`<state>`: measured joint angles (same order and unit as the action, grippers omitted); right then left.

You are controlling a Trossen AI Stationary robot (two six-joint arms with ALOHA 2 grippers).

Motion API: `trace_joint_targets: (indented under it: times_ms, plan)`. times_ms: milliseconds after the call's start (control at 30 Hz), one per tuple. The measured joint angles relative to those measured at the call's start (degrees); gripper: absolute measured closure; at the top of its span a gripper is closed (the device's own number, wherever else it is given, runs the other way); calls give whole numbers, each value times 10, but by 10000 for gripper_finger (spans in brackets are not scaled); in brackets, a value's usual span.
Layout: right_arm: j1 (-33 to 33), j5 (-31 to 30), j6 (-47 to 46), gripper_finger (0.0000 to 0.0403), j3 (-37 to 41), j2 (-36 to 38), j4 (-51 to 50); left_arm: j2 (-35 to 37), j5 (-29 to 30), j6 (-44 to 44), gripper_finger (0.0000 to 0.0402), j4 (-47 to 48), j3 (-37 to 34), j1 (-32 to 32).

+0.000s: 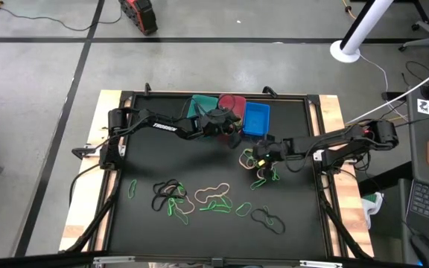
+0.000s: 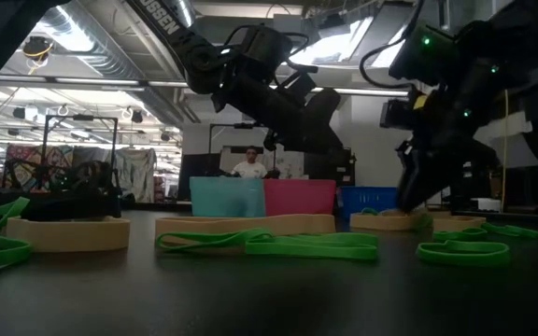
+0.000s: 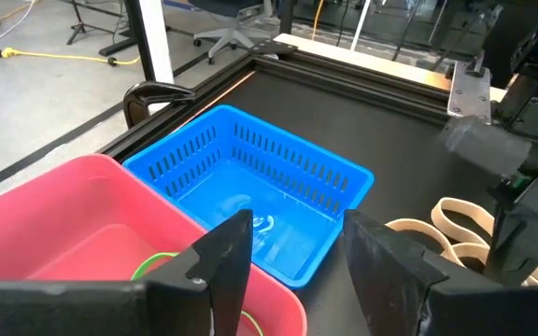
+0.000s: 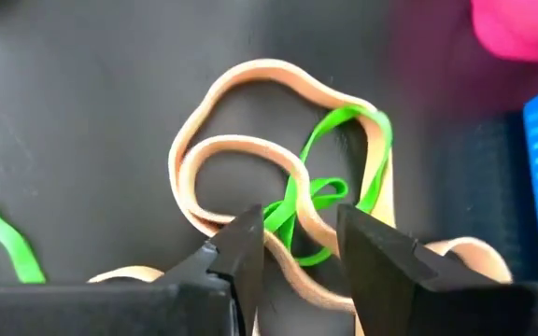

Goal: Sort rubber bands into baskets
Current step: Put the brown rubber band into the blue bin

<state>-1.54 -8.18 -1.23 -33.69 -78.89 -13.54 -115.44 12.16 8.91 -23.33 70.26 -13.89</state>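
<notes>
Three baskets stand side by side at the table's far middle: teal [image 1: 198, 105], red [image 1: 232, 100] and blue [image 1: 256, 119]. My left gripper [image 1: 228, 126] hangs open and empty over the red basket's [image 3: 54, 224] near edge, beside the blue basket [image 3: 250, 187]. A green rubber band [image 3: 157, 266] lies in the red basket. My right gripper [image 1: 261, 156] is down at the table, open, its fingers on either side of a green band [image 4: 297, 201] that lies tangled over a tan band [image 4: 250, 84]. My right gripper points down from above, with the green band's crossing over the tan band [image 4: 292, 219] between its open fingertips. I cannot tell whether the fingertips touch either band or the table. Both bands lie flat and slack.
More loose bands lie toward the table's near side: green [image 1: 132, 189], black [image 1: 167, 189], tan [image 1: 214, 195] and black [image 1: 267, 218]. More green bands [image 1: 263, 179] lie just near of the right gripper. A raised frame [image 1: 199, 94] rims the table. A person [image 2: 248, 164] stands in the room beyond.
</notes>
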Motion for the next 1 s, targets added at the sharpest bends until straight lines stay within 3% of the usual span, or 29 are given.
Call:
trace_joint_targets:
  times_ms: [400,533,700,1000]
  plan:
    - [0,-19,2,271,0,-38,4,0,0,1,235,0,0,0]
    - [0,-17,2,310,0,-38,4,0,0,1,235,0,0,0]
    - [0,-15,15,389,-2,-38,-1,0,0,1,235,0,0,0]
    - [0,-4,61,398,-89,-38,-105,16,0,-17,235,9,1,11]
